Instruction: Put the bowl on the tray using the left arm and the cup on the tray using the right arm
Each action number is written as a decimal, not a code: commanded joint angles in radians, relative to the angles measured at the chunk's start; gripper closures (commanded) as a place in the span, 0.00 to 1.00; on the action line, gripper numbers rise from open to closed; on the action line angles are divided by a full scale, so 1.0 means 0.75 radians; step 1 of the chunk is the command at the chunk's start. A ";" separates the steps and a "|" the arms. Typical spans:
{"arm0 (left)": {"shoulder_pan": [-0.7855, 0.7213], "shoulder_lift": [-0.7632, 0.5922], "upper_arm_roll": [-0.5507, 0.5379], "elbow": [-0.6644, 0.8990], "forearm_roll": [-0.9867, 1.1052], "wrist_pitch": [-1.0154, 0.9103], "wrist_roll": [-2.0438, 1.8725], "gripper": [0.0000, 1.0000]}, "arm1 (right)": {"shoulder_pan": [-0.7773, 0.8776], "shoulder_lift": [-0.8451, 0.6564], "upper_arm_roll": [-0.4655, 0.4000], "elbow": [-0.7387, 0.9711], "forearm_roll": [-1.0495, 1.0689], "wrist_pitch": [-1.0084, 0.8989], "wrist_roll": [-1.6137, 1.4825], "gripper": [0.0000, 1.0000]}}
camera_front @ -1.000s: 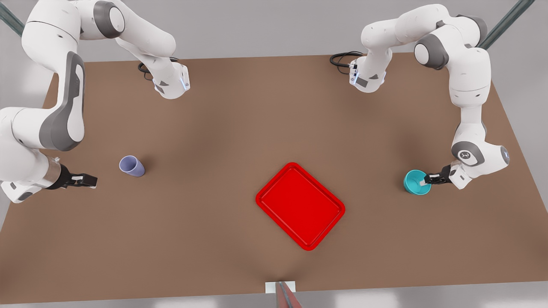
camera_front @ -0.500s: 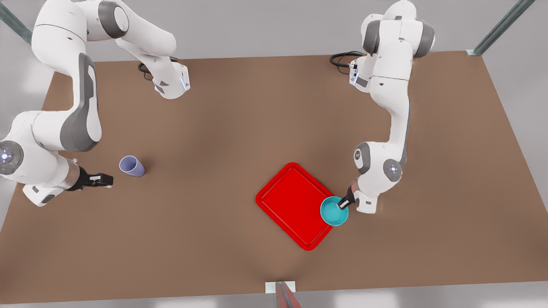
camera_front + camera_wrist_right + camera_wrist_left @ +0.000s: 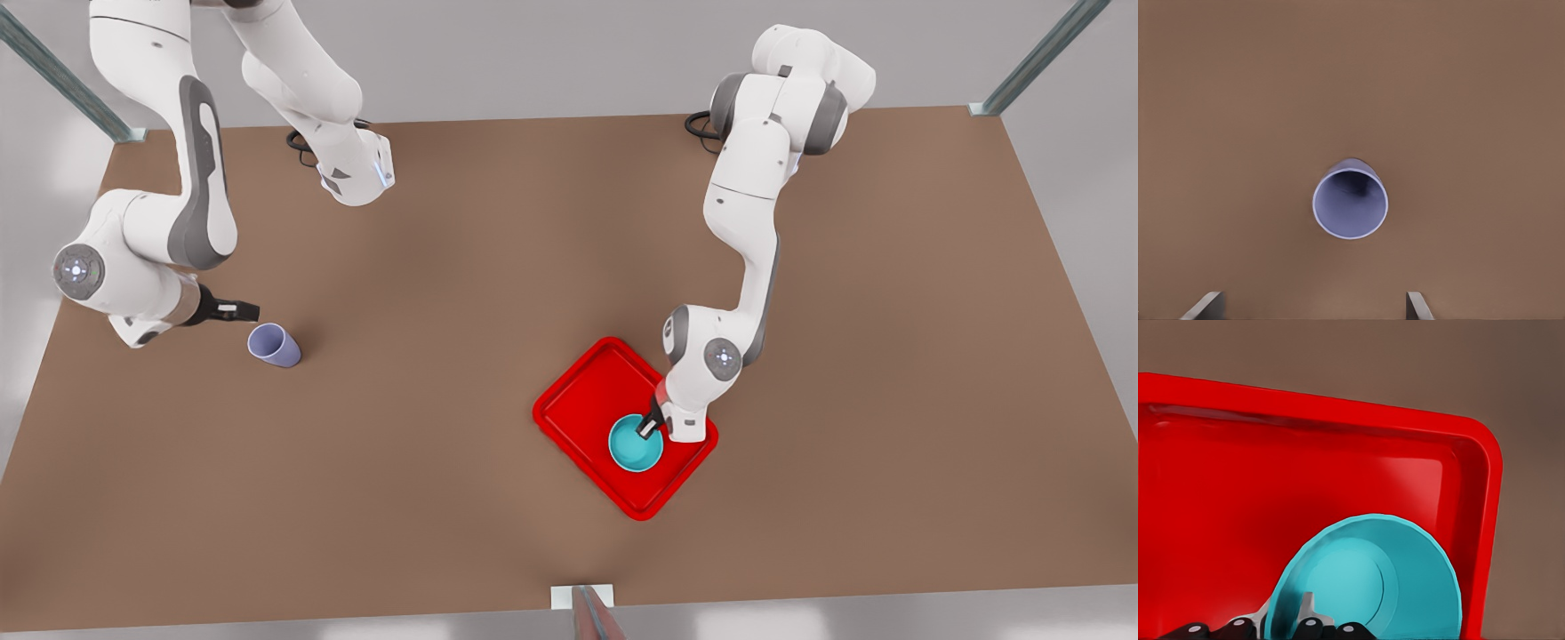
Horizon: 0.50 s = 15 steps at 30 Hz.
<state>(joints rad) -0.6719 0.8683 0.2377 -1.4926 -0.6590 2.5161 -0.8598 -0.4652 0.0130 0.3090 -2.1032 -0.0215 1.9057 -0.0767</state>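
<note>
The teal bowl (image 3: 633, 446) (image 3: 1371, 587) is over the red tray (image 3: 582, 400) (image 3: 1271, 487), toward the tray's corner at the front view's right. My left gripper (image 3: 650, 428) (image 3: 1281, 621) is shut on the bowl's rim, one finger inside and one outside. Whether the bowl rests on the tray floor I cannot tell. The lavender cup (image 3: 274, 345) (image 3: 1350, 199) stands upright on the table at the front view's left. My right gripper (image 3: 245, 311) (image 3: 1313, 308) is open just beside the cup, apart from it, with its fingertips (image 3: 1206, 305) spread wide.
The brown table (image 3: 444, 267) carries the two arm bases at its back edge, each with a black cable loop (image 3: 709, 123). A small white bracket (image 3: 582, 596) sits at the front edge. Open table lies between the cup and the tray.
The left arm carried the bowl from the table's right side, in the front view, to over the tray. The right gripper moved back and toward the cup.
</note>
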 commanded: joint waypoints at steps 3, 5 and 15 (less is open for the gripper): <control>0.000 0.000 0.000 0.014 -0.068 0.000 -0.015 0.00 | -0.102 0.011 0.001 -0.041 0.000 0.114 0.002 0.00; 0.000 0.000 0.000 0.018 -0.068 0.000 -0.021 0.00 | -0.132 0.066 -0.001 -0.039 -0.010 0.177 0.000 0.00; -0.004 -0.084 0.137 0.041 -0.064 -0.194 -0.024 0.00 | -0.057 0.242 0.001 0.188 -0.043 0.120 0.002 0.00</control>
<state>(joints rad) -0.6787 0.7309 0.4101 -1.4646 -0.7079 2.2568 -0.8775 -0.5138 0.1960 0.3076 -1.9654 -0.0537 1.9853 -0.0767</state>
